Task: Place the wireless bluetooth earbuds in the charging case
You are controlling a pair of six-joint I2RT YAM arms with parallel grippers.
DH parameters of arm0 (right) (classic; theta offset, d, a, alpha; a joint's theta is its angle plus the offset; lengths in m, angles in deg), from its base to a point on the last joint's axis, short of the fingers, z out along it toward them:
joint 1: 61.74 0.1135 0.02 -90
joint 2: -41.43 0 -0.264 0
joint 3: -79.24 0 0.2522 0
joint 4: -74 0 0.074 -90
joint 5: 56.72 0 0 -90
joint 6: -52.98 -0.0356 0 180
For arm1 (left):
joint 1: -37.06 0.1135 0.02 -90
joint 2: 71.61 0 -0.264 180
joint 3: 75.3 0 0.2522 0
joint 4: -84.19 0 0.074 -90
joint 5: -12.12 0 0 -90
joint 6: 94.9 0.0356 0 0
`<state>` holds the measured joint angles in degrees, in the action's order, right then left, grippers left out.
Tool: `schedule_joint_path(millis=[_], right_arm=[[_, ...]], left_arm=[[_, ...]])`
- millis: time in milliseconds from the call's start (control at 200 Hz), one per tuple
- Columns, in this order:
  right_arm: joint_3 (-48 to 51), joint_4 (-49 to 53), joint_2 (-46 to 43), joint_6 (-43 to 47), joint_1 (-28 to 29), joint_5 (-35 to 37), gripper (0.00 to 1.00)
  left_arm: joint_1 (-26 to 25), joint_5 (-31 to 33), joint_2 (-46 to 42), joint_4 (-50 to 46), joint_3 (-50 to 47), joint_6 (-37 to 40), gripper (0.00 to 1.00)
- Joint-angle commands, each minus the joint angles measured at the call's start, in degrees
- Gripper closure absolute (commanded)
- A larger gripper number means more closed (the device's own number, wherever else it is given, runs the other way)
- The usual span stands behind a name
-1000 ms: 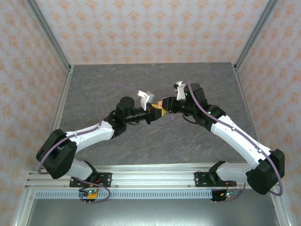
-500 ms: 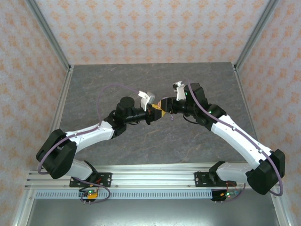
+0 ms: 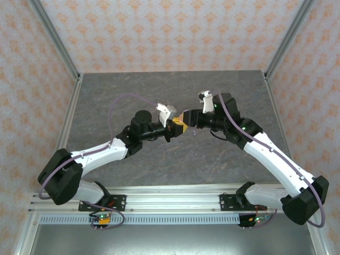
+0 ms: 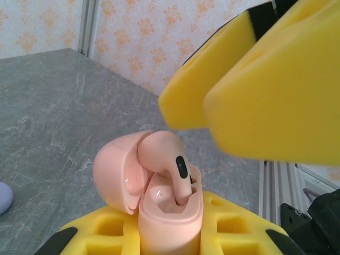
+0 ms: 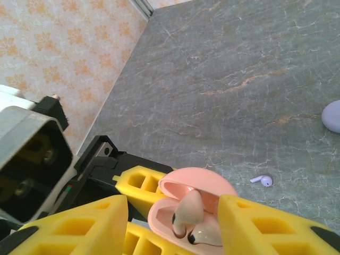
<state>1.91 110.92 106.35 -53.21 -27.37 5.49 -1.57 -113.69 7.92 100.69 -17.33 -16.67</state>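
Since the earlier frame, the right tool's pads have been spread apart and the arm has been drawn back slightly. On the left, the left tool (image 3: pixel 174 126) is clamped shut on the pink case (image 4: pixel 170 223), which is held above the table (image 5: pixel 239 64) with its lid open. A pink earbud (image 4: pixel 164 154) is stood in one well of the case, stem down, but its head is still raised well above the rim and it is judged not fully seated. The right tool (image 5: pixel 175 212) is open, its pads either side of the earbud and apart from it. Further right, a lilac earbud (image 5: pixel 262 180) is left lying on the table. If a pad is brushed against the raised head during withdrawal, or the case is tilted, the earbud could be tipped out and dropped.
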Motion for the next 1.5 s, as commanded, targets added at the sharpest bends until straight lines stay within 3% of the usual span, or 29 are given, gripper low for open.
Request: schedule_joint_path(millis=[0,160,305,521,1251,1497], right_arm=[[-2.52,1.5,-1.88,0.75,0.32,0.98,0.51],[-2.32,2.52,-2.43,0.81,0.26,1.41,0.55],[-1.93,2.63,-2.09,0.56,0.26,1.86,0.75],[-1.84,2.12,-1.22,0.2,0.28,1.79,0.87],[-2.52,3.34,1.26,0.25,0.28,-1.14,0.87],[-2.74,4.03,0.22,0.28,0.33,1.6,0.71]], left_arm=[[-0.56,3.45,-2.15,-0.33,-0.64,2.73,0.95],[-0.65,5.46,-2.85,0.28,-1.12,2.98,0.95],[-0.74,5.93,-3.44,0.76,-1.51,3.52,0.95],[-1.04,4.27,-4.14,1.64,-2.02,4.1,0.95],[-2.37,1.55,-4.84,-1.5,-0.19,5.36,0.95],[-2.41,3.82,-4.84,-4.23,0.22,6.18,0.95]])
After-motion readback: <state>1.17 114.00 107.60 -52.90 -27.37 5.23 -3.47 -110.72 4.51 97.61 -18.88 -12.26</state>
